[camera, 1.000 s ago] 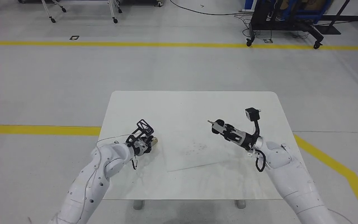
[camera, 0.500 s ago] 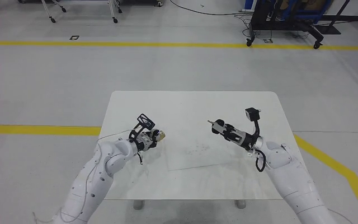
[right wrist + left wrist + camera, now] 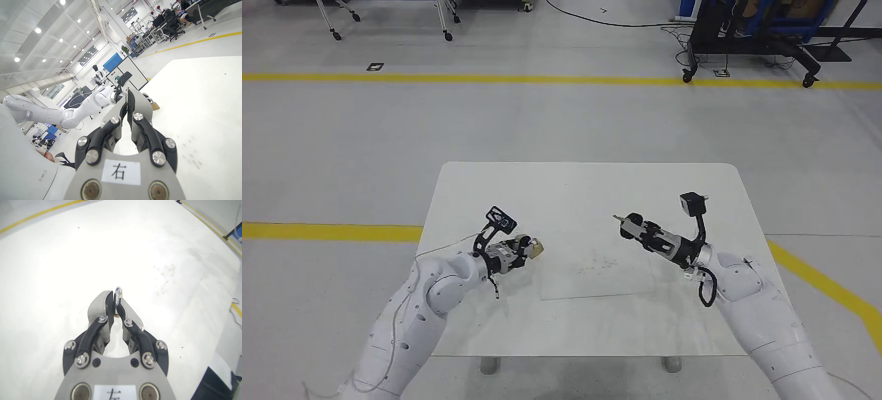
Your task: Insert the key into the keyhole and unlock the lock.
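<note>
My left gripper is over the left part of the white table, shut on a small brass padlock. In the left wrist view the lock sits edge-on between the pads, its silver shackle poking past the fingertips. My right gripper is held above the table's right half, shut on a thin silver key whose tip points left toward the lock. The right wrist view shows the key tip past the shut fingers, with the brass lock beyond. A wide gap separates key and lock.
Faint dark specks mark the tabletop between the two grippers. Yellow floor lines run on both sides of the table. A black frame on wheels stands far behind, off the table.
My left gripper has carried the lock to the right, toward the table's middle. The right arm and key have stayed where they were.
</note>
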Robot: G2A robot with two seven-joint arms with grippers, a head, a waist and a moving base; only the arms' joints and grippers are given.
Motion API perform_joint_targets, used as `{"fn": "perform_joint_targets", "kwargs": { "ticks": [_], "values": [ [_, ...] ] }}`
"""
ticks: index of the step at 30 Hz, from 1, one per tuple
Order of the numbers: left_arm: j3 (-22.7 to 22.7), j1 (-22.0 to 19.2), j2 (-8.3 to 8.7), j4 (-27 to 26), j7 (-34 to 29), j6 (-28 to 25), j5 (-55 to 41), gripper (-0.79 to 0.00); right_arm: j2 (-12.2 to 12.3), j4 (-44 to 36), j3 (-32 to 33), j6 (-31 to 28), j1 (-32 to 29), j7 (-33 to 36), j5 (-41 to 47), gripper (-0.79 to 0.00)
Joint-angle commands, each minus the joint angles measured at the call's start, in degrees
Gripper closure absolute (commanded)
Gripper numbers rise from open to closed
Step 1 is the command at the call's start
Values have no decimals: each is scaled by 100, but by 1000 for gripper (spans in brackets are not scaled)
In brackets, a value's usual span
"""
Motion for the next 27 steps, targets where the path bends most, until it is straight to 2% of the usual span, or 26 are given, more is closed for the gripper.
{"fn": "perform_joint_targets", "kwargs": {
  "ticks": [1, 3, 8, 9, 11, 21, 24, 27],
  "values": [
    [41, -243, -62, 522, -432, -326, -2877, 0, -39, 2, -107, 143, 34, -214, 21, 0],
    [117, -532, -120, 1019, -910, -419, -4040, 0, -100, 112, -248, 280, 145, -501, 38, 0],
    [338, -1169, -308, 2096, -1690, -332, -6157, 0, -269, 389, -625, 414, 465, -1109, 125, 0],
    [363, -1244, -329, 2201, -1746, -317, -6279, 0, -288, 407, -658, 430, 499, -1173, 138, 0],
    [443, -1488, -345, 2478, -1683, -336, -5897, 0, -320, 425, -775, 515, 582, -1115, 94, 0],
    [442, -1465, -349, 2465, -1655, -313, -5940, 0, -320, 425, -775, 515, 582, -1115, 94, 0],
    [416, -1287, -399, 2312, -1702, -52, -6742, 0, -347, 341, -835, 666, 555, -1239, 85, 0],
    [317, -1179, -471, 2298, -2187, 330, -8200, 0, -439, 367, -1060, 824, 609, -1504, 56, 0]
  ]
}}
